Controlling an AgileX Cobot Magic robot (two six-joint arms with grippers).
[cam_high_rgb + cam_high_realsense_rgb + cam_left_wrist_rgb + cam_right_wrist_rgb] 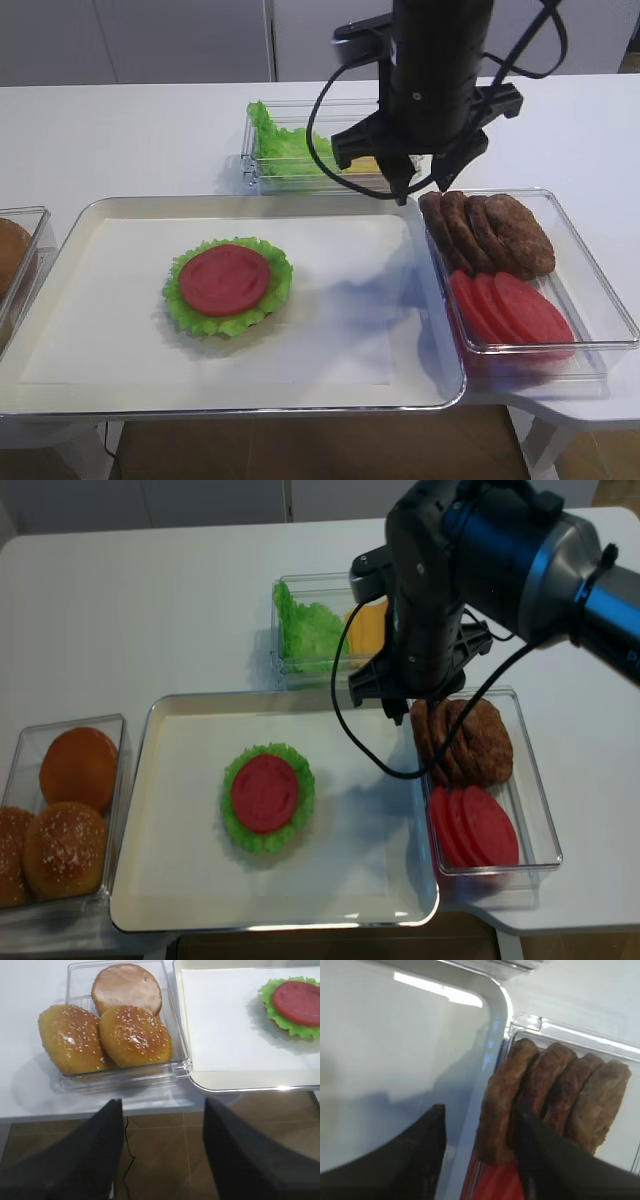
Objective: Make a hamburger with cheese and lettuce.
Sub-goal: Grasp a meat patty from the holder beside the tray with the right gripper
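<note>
Two end effectors are on my feeds. The right end effector hangs with its black fingers about half open, nothing between them, over the left end of the clear plastic bin that holds a row of overlapping brown patties and, nearer me, overlapping red tomato slices. In my right wrist view one finger sits above the leftmost patty and the other above the rim of the silver metal tray; I cannot tell whether either touches anything.

The left end effector is also about half open and empty, hovering off the counter's front edge over brown floor, just in front of a clear box of sesame-topped golden buns.

The hamburger, a round stack with a frilly green rim and a red tomato disc on top, rests on white paper left of centre in the tray, well apart from both arms. Behind the tray, a clear container holds loose ruffled bright green lettuce on its left and the pale yellow-orange square cheese slices on its right, partly hidden by the right arm.
</note>
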